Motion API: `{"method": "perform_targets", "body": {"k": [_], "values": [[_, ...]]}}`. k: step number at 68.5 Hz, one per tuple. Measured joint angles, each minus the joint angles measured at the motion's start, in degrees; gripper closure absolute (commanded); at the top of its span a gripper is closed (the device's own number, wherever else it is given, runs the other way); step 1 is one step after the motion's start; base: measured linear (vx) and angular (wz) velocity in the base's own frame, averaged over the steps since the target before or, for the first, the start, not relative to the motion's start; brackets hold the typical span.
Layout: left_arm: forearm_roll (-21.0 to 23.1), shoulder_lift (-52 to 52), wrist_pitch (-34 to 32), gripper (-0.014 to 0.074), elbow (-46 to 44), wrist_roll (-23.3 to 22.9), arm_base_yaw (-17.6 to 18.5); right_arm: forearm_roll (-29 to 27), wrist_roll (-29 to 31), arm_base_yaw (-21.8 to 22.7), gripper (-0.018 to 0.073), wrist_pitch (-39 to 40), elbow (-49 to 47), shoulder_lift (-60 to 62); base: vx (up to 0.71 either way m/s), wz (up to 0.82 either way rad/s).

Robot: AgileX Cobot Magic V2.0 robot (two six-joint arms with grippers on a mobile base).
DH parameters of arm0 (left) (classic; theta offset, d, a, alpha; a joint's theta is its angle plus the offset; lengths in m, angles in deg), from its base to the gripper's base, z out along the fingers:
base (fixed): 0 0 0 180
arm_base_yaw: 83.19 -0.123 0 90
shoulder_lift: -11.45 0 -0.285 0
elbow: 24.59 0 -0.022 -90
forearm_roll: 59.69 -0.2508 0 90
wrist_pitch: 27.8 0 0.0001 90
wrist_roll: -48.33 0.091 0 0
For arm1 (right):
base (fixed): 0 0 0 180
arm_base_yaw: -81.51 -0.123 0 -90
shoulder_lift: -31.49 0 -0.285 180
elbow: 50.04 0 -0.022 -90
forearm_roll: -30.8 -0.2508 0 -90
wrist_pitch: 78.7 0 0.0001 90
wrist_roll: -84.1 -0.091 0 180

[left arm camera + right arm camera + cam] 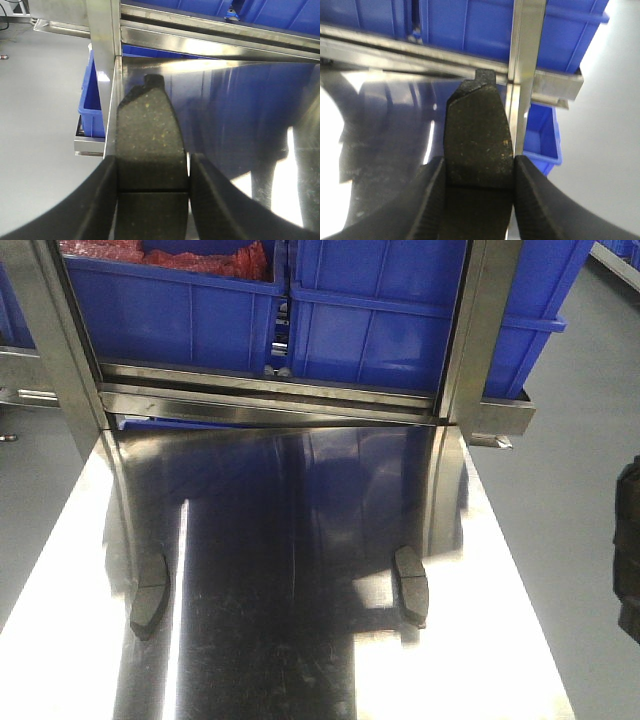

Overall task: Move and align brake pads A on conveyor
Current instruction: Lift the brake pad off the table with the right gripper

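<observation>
Mirror-bright steel table [300, 540] fronts blue bins [380, 320]; left gripper [152, 159] and right gripper [479, 159] each pinch a brake pad's long edges, left pad [147, 120] and right pad [477, 115], over the table's sides, presumably for carrying to the unseen conveyor.

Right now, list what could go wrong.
The left brake pad is at the edge of the steel table, floor beside; a slip could drop it.
A sliver shows between it and one jaw: maybe a loose grip.
The right brake pad is by the opposite edge, upright post ahead: a possible knock.
</observation>
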Motion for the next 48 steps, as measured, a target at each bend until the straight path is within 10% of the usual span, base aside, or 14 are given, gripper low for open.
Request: {"method": "perform_targets", "body": {"k": [48], "values": [[0.0, 0.0, 0.0, 0.0433, 0.0, 0.0, 0.0, 0.0, 0.1, 0.0, 0.0534, 0.1, 0.0, 2.5, 0.0, 0.0]]}}
